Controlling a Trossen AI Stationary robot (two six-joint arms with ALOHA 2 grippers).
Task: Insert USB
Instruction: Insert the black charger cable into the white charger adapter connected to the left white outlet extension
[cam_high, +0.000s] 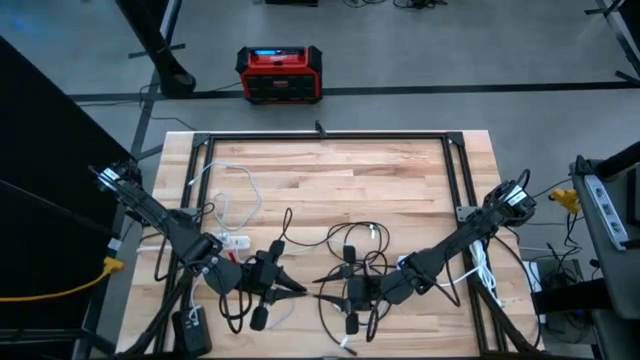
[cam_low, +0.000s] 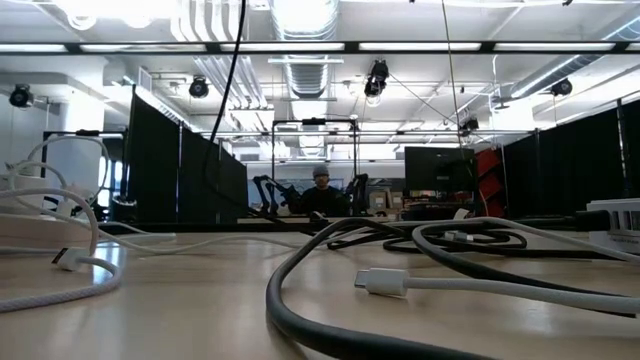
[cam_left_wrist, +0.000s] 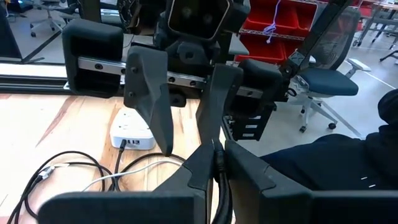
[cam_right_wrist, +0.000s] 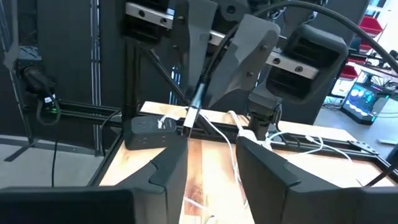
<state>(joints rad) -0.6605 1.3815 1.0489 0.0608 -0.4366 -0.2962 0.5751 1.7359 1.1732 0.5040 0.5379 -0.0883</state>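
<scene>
My left gripper (cam_high: 296, 290) hangs over the table's near middle, shut on a dark cable (cam_left_wrist: 217, 180). The cable's plug end (cam_right_wrist: 194, 102) sticks out past the fingers toward my right gripper (cam_high: 326, 281). The right gripper faces it closely, with its fingers (cam_left_wrist: 152, 99) apart on either side of the left fingertips and plug; I cannot tell whether they touch. A white charger block (cam_left_wrist: 132, 132) with ports lies on the wood with a cable plugged into it. My left gripper pinches the dark cable (cam_left_wrist: 217, 163) between its two fingertips, just behind the plug end. The fingers reach roughly level toward the table's right, along the cable's end. The plug (cam_right_wrist: 193, 107) juts out beyond them, clear of the table, and the cable arcs away behind.
Loops of black and white cable (cam_high: 350, 250) lie around both grippers. A black power strip (cam_right_wrist: 146, 130) sits at the near left corner. In the low view a thick grey cable (cam_low: 330, 290) and a white plug (cam_low: 385, 283) lie close by. A person (cam_low: 320, 195) sits far behind.
</scene>
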